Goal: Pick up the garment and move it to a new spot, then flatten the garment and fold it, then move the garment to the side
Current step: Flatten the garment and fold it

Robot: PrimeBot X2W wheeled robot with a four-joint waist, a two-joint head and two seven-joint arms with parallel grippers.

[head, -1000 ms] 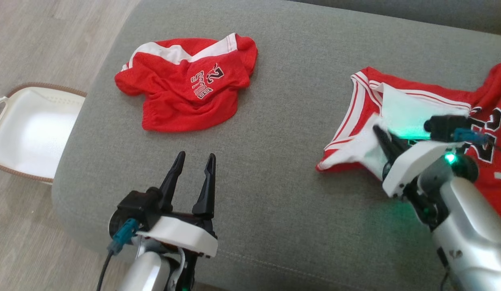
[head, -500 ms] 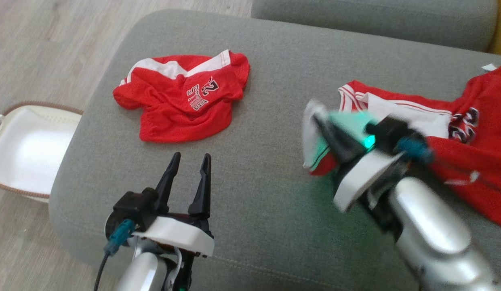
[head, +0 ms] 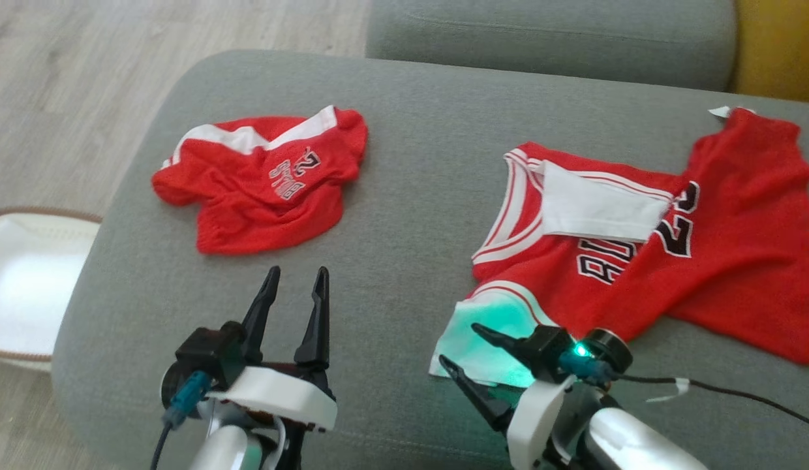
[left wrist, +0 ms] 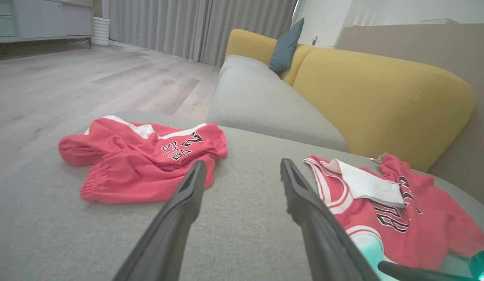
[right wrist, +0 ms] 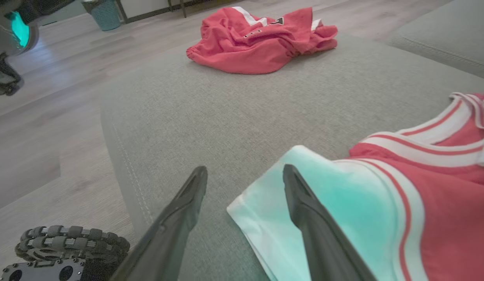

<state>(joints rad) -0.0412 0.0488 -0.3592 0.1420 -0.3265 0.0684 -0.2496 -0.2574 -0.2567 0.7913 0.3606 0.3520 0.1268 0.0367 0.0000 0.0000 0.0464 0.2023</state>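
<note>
The garment, a red basketball jersey (head: 704, 261) with white trim and black lettering, lies spread on the right half of the grey cushion (head: 411, 196). Its white-lined corner (right wrist: 273, 210) reaches toward the front edge, lit green. My right gripper (head: 458, 343) stands open just at that corner, with one finger over the fabric and nothing pinched. In the right wrist view the jaws (right wrist: 245, 168) are wide apart. My left gripper (head: 299, 271) hovers open over bare cushion at the lower left, its jaws (left wrist: 242, 163) empty.
Crumpled red shorts (head: 261, 189) sit on the cushion's far left. A white basket (head: 19, 287) stands on the wooden floor to the left. A yellow sofa back (left wrist: 382, 93) rises behind. A thin cable (head: 737, 395) trails from my right wrist.
My right gripper, shut on the jersey's white corner before, pulled it toward the front edge and opened, letting it go. The head camera has shifted. My left gripper held still.
</note>
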